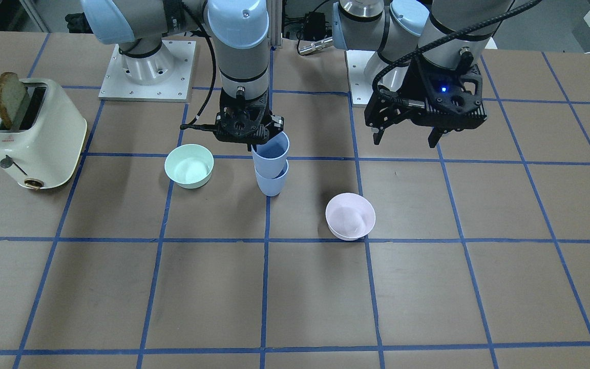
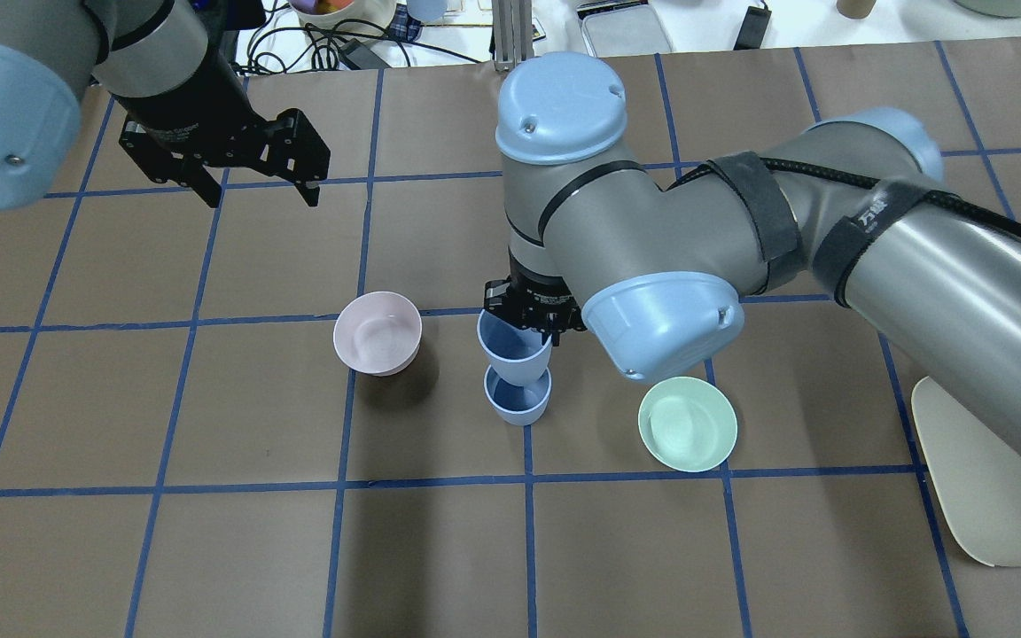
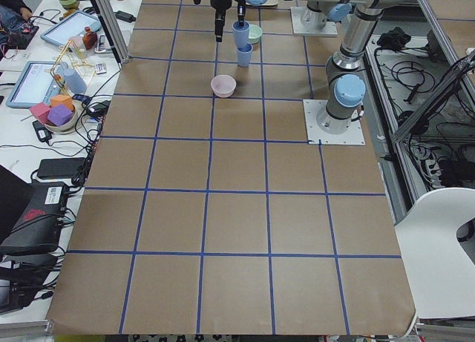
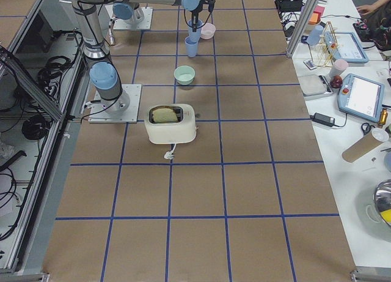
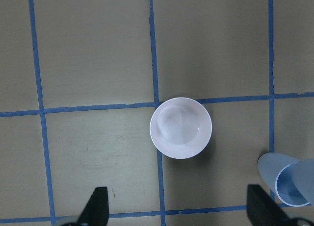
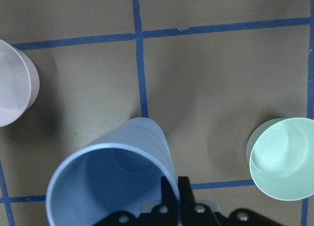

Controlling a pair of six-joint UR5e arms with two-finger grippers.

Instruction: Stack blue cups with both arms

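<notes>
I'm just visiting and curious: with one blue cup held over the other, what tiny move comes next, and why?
Probably open the right gripper to let the upper cup settle into the lower one. It pinches the rim of the upper cup, whose base seems only just at the mouth of the lower cup, so it is not yet nested.

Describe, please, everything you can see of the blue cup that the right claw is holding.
The upper blue cup is a pale periwinkle, handleless, tapered tumbler. It looks smooth and plastic, and it is empty with its mouth up. The right claw pinches its rim wall, one finger inside and one outside. The cup hangs slightly tilted, its base at or just inside the mouth of the lower blue cup; I cannot tell whether the two touch.
</notes>
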